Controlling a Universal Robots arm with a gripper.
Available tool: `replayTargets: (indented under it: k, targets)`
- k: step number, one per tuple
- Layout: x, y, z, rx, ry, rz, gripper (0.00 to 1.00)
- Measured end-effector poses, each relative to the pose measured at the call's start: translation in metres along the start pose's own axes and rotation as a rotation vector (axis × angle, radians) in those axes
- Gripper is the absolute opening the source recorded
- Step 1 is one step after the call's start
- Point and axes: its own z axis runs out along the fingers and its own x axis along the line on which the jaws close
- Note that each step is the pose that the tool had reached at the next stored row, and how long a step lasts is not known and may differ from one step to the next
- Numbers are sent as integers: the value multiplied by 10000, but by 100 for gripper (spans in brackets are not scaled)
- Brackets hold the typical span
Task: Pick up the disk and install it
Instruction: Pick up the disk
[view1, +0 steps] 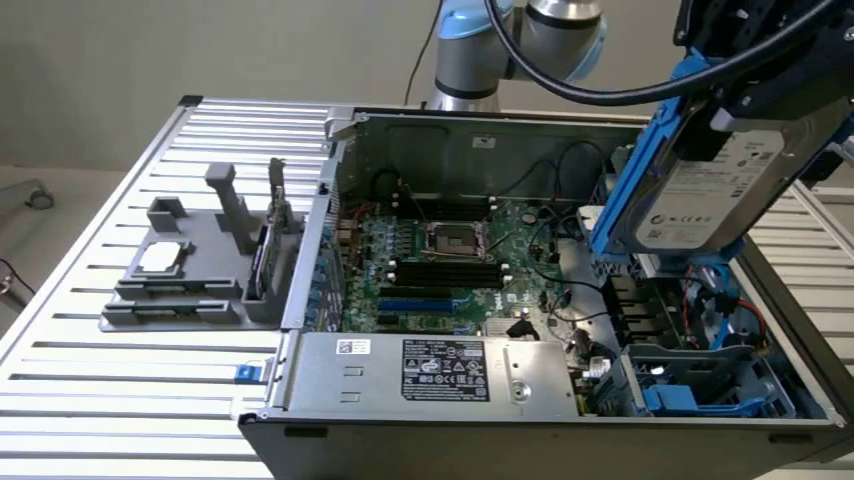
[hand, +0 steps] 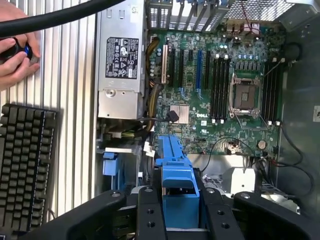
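Observation:
The disk (view1: 707, 185), a silver-grey drive with a white label in a bright blue carrier, hangs upright and tilted above the open computer case (view1: 334, 190), over the case's side at the exterior view's right. My gripper (view1: 734, 120) is shut on its upper part. In the wrist view the disk's blue carrier (hand: 176, 170) sits clamped between my gripper's (hand: 177, 215) black fingers (hand: 150, 210), above the motherboard (hand: 220, 90). Below the disk lies the drive bay (view1: 694, 385) with blue plastic parts.
The power supply (view1: 427, 370) fills the case's near corner. A grey fixture (view1: 187, 270) holding a small silver chip (view1: 160, 255) stands on the slatted metal table (view1: 120, 400). A keyboard (hand: 25, 165) and a person's hand (hand: 15, 55) are beside the case. A black cable (hand: 60, 15) hangs across.

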Motion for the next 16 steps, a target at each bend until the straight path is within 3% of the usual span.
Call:
replayTargets:
  k: [10,16]
  targets:
    - [174,-27,-20,-4,51,34,33]
    - [277,-69,-52,-61,68,55,33]
